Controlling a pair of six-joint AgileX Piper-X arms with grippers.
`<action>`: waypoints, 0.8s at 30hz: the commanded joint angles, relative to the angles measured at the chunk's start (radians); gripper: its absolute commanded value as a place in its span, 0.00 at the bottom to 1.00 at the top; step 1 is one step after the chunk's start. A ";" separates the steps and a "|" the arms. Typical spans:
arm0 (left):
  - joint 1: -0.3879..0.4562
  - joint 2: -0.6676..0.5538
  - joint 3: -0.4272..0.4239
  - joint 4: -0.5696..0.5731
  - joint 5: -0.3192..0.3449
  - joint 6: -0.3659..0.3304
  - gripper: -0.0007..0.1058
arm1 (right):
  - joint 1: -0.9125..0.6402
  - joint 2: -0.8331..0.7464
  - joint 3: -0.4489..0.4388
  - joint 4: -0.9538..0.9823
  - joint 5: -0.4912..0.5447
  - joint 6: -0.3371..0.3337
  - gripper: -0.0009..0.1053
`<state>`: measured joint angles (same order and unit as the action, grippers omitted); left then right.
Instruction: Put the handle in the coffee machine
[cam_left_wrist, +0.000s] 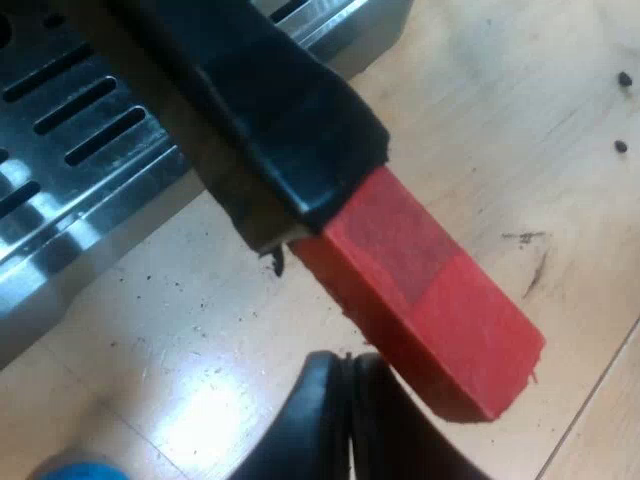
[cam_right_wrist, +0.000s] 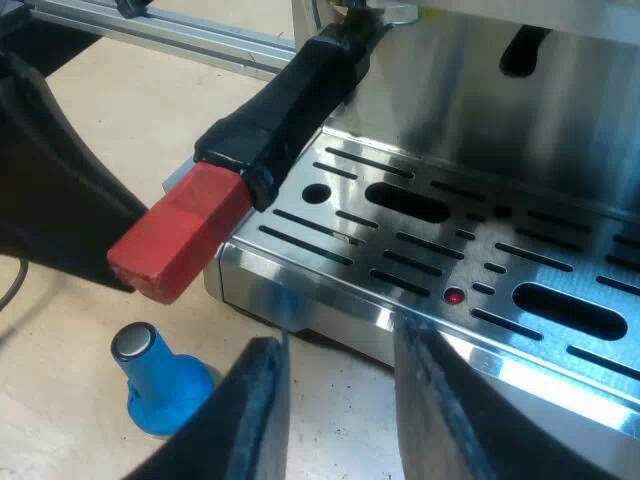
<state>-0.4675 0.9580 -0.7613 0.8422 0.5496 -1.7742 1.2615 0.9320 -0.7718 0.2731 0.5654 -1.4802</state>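
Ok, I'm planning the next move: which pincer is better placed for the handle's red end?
Left, probably: left pincer is beside the handle's red end; right pincer, open, is off at the drip tray.

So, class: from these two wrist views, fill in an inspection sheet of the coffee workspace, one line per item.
Surface: pale wooden tabletop.
Job's things: handle with red end juts from the front of the espresso machine, over its slotted drip tray.
Clutter: blue tamper upright beside the tray; dark specks on the wood.
Grippers: left gripper, jaws shut, beside the red end; right gripper, jaws open, facing the tray.
Cables: thin black one at the left edge of the right wrist view.
Surroundings: metal rail beyond the table.
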 joint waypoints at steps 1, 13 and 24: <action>-0.032 -0.019 -0.024 -0.080 0.165 0.006 0.01 | 0.002 -0.008 0.000 0.000 0.008 -0.003 0.29; 0.067 -0.110 -0.024 0.124 0.004 0.214 0.01 | 0.002 -0.008 0.000 0.000 0.002 -0.018 0.58; 0.274 -0.239 -0.029 0.204 0.012 0.247 0.68 | 0.000 -0.008 -0.023 0.000 -0.109 -0.033 0.69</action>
<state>-0.2141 0.7362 -0.7791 1.0422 0.5515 -1.5329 1.2615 0.9320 -0.7763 0.2731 0.4888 -1.4949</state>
